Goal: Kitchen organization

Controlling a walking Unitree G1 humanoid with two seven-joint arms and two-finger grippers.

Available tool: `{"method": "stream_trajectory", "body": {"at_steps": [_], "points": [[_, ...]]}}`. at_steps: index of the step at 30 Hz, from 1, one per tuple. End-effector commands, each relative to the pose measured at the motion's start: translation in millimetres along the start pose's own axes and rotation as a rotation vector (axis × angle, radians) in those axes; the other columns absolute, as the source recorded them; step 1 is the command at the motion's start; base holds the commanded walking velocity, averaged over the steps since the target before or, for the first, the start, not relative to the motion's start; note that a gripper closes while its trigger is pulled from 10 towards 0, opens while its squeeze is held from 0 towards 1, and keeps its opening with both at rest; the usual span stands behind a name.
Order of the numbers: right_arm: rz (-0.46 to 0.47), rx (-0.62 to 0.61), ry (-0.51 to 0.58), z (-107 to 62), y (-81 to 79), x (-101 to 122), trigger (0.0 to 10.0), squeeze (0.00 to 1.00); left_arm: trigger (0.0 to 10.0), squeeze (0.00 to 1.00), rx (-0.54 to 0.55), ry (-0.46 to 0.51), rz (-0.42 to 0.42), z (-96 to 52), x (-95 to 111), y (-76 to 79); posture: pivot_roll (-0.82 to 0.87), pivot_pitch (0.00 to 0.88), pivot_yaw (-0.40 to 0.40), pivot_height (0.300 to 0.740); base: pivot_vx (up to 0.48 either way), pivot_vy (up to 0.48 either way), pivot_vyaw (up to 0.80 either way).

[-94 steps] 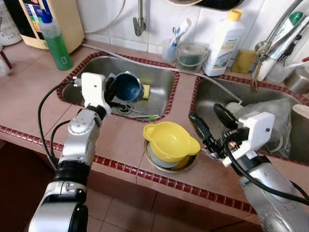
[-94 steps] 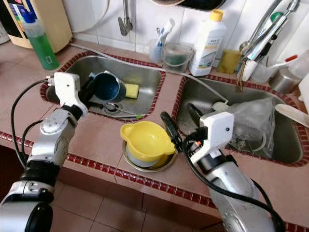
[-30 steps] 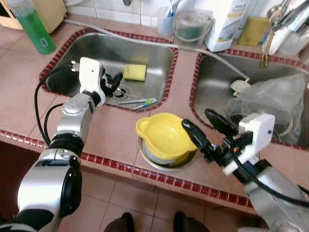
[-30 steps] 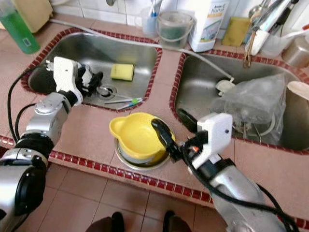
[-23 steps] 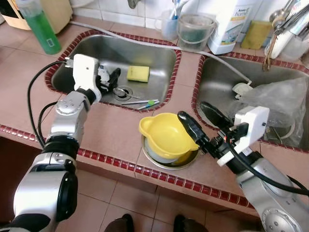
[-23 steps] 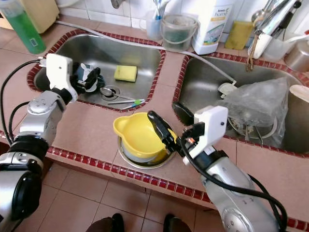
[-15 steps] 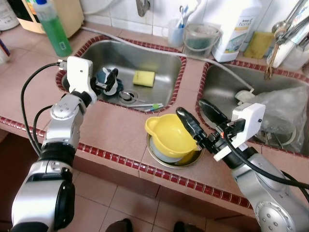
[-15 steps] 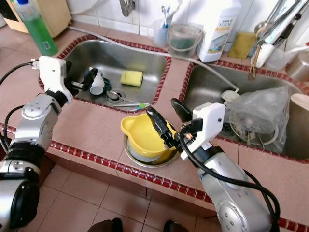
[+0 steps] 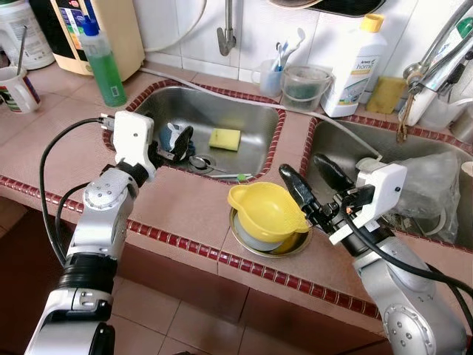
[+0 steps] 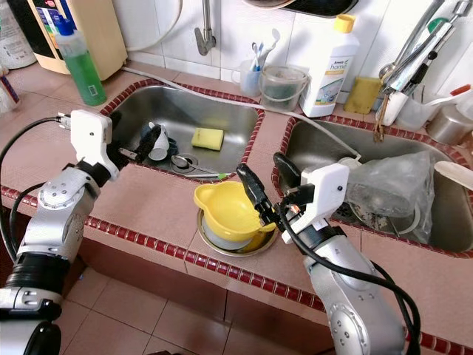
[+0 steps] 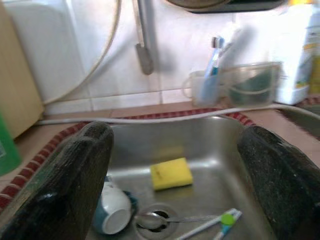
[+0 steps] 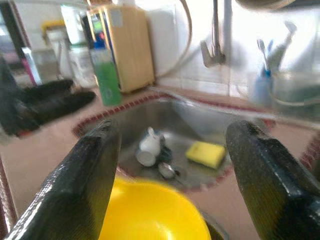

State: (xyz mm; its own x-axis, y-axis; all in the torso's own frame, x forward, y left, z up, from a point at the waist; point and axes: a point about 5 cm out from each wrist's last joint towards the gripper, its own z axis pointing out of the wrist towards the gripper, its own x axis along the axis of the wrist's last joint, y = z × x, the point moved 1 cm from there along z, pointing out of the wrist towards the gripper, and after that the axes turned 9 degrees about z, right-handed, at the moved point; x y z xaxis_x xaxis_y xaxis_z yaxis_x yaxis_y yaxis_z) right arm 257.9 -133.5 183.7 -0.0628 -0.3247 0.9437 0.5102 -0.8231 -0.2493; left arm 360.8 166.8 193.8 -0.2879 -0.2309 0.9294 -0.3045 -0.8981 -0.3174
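A yellow bowl sits stacked in a metal dish on the tiled counter between two sinks. My right gripper is open just to the right of the bowl's rim, and its wrist view looks over the bowl. My left gripper is open at the near-left edge of the left sink. A white and blue cup lies on its side in that sink beside the left fingers. A yellow sponge, a spoon and a toothbrush lie near the drain.
A green soap bottle and a beige appliance stand at the back left, with a mug further left. A tap, brush holder, clear tub and white bottle line the wall. The right sink holds a plastic bag.
The camera has tilted up toward the wall. Three seconds ago the cup sat at the left fingers with its blue inside facing me; now it lies on its side in the sink.
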Motion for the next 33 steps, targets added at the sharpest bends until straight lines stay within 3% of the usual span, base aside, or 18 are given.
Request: {"method": "stream_trajectory", "body": {"at_steps": [1,7,15,18,20,33], "points": [[-0.028,-0.009,-0.005,-1.3,1.7,-4,10.0,0.0,10.0,0.0,-0.032,-0.009,-0.007,-2.7,-1,6.4,-0.03,0.045,0.014,0.74,0.0,0.0,0.0],[-0.071,-0.13,0.031,-5.0,16.2,-15,10.0,0.0,10.0,0.0,-0.052,-0.021,-0.039,-17.9,-11,22.3,-0.04,0.046,0.018,0.74,0.0,0.0,0.0],[-0.086,-0.153,0.05,-8.3,15.4,-20,10.0,0.0,10.0,0.0,-0.067,-0.018,-0.074,-30.6,-14,32.4,-0.05,0.043,0.018,0.74,0.0,0.0,0.0],[-0.094,-0.16,0.064,-10.4,16.1,-23,10.0,0.0,10.0,0.0,-0.117,-0.047,-0.127,-36.9,-16,38.2,-0.05,0.045,0.015,0.74,0.0,0.0,0.0],[-0.101,-0.153,0.049,-12.6,15.9,-27,10.0,0.0,10.0,0.0,-0.169,-0.062,-0.115,-40.5,-16,43.6,-0.04,0.049,0.01,0.74,0.0,0.0,0.0],[-0.064,-0.14,0.103,-15.0,7.4,-23,10.0,0.0,10.0,0.0,-0.141,-0.02,-0.157,-52.4,-13,52.0,-0.05,0.052,0.003,0.74,0.0,0.0,0.0]]}}
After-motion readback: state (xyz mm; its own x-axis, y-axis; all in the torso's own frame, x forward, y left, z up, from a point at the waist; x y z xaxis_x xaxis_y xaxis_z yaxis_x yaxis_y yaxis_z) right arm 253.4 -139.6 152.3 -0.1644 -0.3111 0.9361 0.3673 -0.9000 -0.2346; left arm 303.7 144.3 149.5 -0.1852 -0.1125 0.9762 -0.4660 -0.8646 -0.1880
